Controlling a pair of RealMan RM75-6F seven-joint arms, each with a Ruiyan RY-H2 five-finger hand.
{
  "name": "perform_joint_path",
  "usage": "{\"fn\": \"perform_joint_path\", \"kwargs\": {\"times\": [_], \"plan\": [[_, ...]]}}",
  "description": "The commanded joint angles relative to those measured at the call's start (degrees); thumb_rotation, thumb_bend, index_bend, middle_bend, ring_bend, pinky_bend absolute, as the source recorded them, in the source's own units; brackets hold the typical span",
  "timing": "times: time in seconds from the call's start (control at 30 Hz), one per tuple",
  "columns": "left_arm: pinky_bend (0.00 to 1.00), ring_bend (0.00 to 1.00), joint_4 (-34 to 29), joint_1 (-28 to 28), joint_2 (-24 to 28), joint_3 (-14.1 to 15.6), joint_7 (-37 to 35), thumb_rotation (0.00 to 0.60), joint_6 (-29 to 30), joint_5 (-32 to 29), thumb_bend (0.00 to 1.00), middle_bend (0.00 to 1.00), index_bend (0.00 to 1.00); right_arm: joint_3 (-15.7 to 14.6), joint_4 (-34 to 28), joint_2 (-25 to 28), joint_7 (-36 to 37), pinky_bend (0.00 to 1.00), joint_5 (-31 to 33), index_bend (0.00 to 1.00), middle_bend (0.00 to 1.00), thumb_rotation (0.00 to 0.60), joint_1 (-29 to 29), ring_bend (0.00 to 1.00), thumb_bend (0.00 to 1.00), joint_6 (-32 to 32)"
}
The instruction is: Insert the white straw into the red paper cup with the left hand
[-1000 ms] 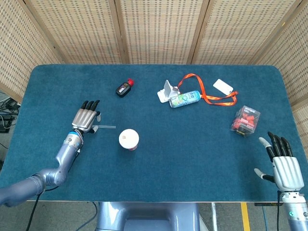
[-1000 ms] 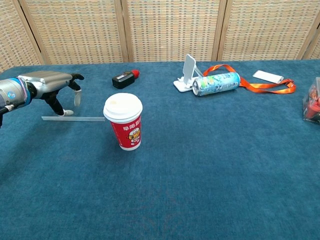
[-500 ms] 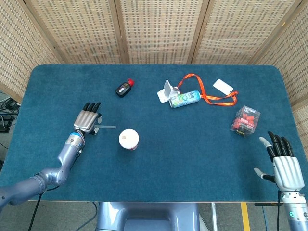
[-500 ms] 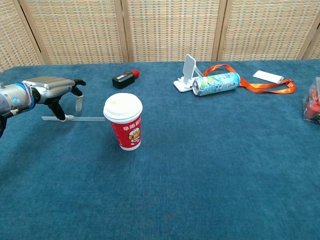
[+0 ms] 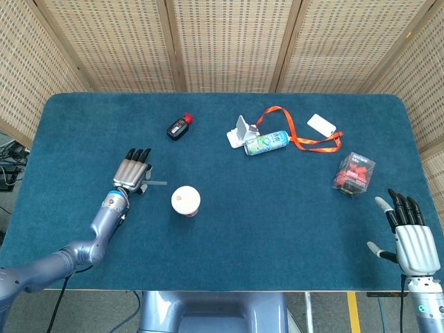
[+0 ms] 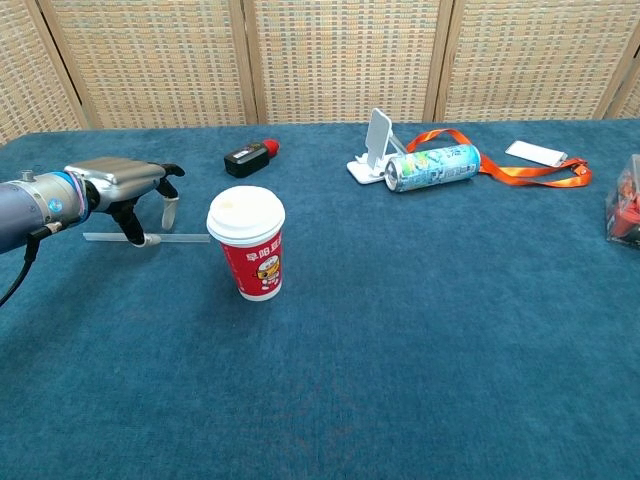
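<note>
The red paper cup (image 6: 247,250) with a white lid (image 5: 186,200) stands upright left of the table's middle. The white straw (image 6: 185,238) lies flat on the blue cloth, left of the cup, and its right end stops just short of the cup. My left hand (image 6: 128,184) hovers palm down over the straw's middle, fingers spread and bent downward. Its thumb tip (image 6: 150,240) touches the straw, which still rests on the table. In the head view the left hand (image 5: 133,170) covers most of the straw (image 5: 158,184). My right hand (image 5: 409,239) is held open above the table's near right corner, holding nothing.
A small black bottle with a red cap (image 6: 250,157) lies behind the cup. Further right are a white phone stand (image 6: 372,140), a can on its side (image 6: 432,166), an orange lanyard with a white card (image 6: 530,160) and a clear box of red pieces (image 5: 355,173).
My left hand has slid right along the straw toward the cup and come down, so its thumb now touches the straw. The straw, the cup and the right hand have not moved.
</note>
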Motion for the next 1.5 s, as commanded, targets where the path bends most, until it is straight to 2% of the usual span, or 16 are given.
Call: {"fn": "perform_joint_path", "kwargs": {"times": [0.03,0.57,0.73,0.83,1.13,1.2,1.5], "plan": [[0.0,0.0,0.4,-0.2,-0.3,0.1,0.2,0.6,-0.2,-0.3,0.34,0.0,0.53,0.0,0.0,0.0,0.1,0.0,0.0,0.18,0.0,0.6,0.0,0.0,0.06,0.0],[0.0,0.0,3.9,-0.9,-2.3,0.8,-0.5,0.6,-1.8,-0.7,0.34,0.0,0.55,0.0,-0.1,-0.1,-0.1,0.0,-0.1,0.18,0.0,0.6,0.1,0.0,0.06,0.0],[0.0,0.0,3.8,-0.7,-2.5,0.6,-1.6,0.6,-0.6,0.0,0.44,0.0,0.63,0.0,0.1,-0.2,0.1,0.0,-0.3,0.18,0.0,0.6,0.1,0.0,0.06,0.4],[0.0,0.0,3.1,-0.4,-2.1,0.4,-2.2,0.6,0.5,0.9,0.44,0.0,0.65,0.0,0.1,-0.2,0.2,0.0,-0.4,0.18,0.0,0.6,0.1,0.0,0.06,0.5],[0.0,0.0,-3.6,1.4,1.5,-2.1,-7.8,0.6,4.7,2.5,0.44,0.0,0.65,0.0,-0.1,0.0,0.7,0.0,-0.7,0.18,0.0,0.6,-0.1,0.0,0.06,1.0],[0.0,0.0,-7.7,2.5,3.2,-4.2,-12.4,0.6,6.4,2.8,0.44,0.0,0.65,-0.1,-0.1,0.0,0.9,0.0,-0.8,0.18,0.0,0.6,-0.1,0.0,0.06,1.0],[0.0,0.0,-20.6,5.1,10.2,-8.9,-23.0,0.6,9.1,4.5,0.44,0.0,0.65,-0.1,-0.2,0.3,1.9,0.0,-0.8,0.18,0.0,0.6,-0.1,0.0,0.06,1.1]]}}
